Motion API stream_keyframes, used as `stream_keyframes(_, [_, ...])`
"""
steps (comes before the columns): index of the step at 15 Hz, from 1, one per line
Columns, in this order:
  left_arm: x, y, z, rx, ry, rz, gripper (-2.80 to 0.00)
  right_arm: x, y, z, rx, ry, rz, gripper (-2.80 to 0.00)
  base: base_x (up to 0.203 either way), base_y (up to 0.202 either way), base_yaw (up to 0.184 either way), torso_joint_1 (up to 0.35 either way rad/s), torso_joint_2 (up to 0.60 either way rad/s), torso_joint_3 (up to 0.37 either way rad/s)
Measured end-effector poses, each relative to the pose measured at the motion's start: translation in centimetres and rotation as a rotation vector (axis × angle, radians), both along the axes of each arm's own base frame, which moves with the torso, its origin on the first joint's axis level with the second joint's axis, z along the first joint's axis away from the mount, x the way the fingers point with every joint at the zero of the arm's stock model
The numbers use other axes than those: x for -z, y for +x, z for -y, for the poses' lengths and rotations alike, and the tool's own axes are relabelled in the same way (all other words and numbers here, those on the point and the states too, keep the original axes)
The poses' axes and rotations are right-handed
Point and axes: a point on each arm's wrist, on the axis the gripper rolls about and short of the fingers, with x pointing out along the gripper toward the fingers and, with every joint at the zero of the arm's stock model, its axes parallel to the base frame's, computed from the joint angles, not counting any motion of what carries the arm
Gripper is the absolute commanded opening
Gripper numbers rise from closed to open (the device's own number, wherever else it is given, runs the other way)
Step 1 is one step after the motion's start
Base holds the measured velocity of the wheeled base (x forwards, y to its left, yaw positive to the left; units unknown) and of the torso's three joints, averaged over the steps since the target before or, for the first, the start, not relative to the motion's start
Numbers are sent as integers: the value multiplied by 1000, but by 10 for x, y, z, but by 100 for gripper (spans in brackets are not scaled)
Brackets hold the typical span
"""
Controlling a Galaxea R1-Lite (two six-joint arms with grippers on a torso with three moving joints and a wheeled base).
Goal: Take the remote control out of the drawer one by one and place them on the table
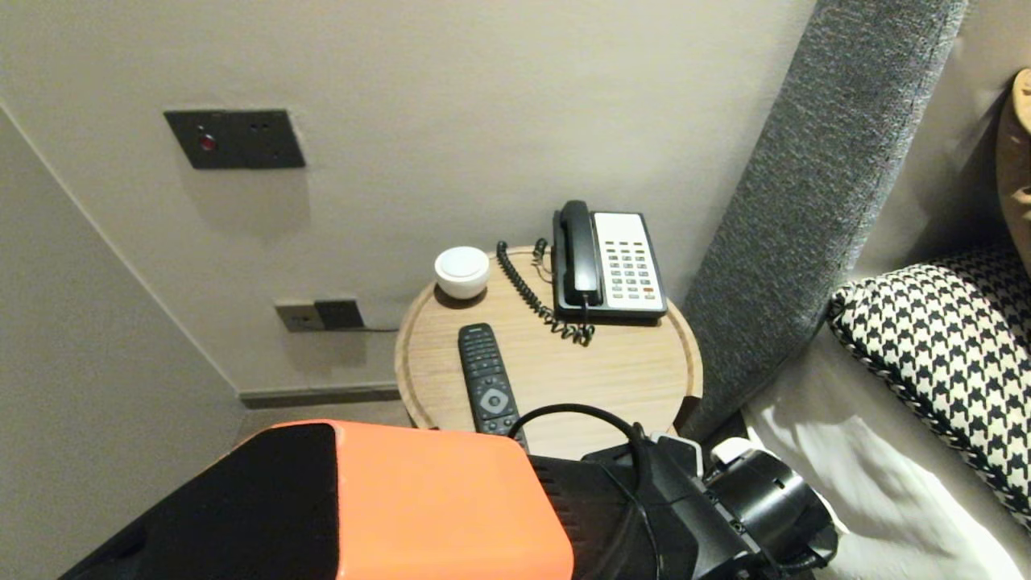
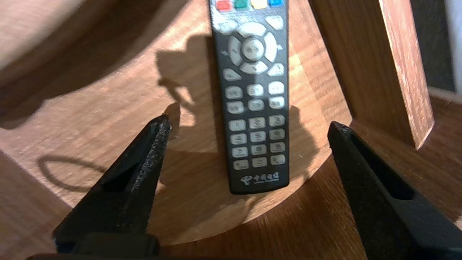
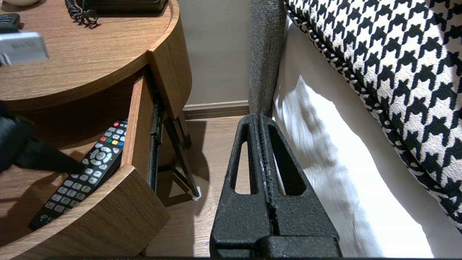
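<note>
Now the left tool [image 2: 248, 124] hangs spread wide over the remote [image 2: 252, 101] lying flat in the open drawer [image 2: 393, 65], so a finger may hit the drawer wall and jolt it; the right tool [image 3: 263, 122], pressed together, idles beside the drawer.

Round bedside table of pale wood [image 1: 612, 370]: matt finish, fine straight grain, smooth raised rim.
Open wooden drawer [image 2: 90, 108] beneath the table's top: same matt grain.
Slim black plastic remote control [image 2: 257, 108] in that drawer: matt casing, pale matt keys.
Left gripper [image 2: 248, 122] over the drawer: black fingers [image 2: 146, 169] with rough, gritty inner pads.
Grey upholstered headboard [image 1: 813, 185] beside the table: coarse woven cloth.
</note>
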Motion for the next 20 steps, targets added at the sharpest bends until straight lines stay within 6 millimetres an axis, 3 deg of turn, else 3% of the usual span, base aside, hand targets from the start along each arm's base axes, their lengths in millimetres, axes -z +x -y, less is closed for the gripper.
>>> stream_keyframes(20, [50,16,23,-61,62,65,0,0,0,0,0,0,0,-280,0,0,0,0,0,0])
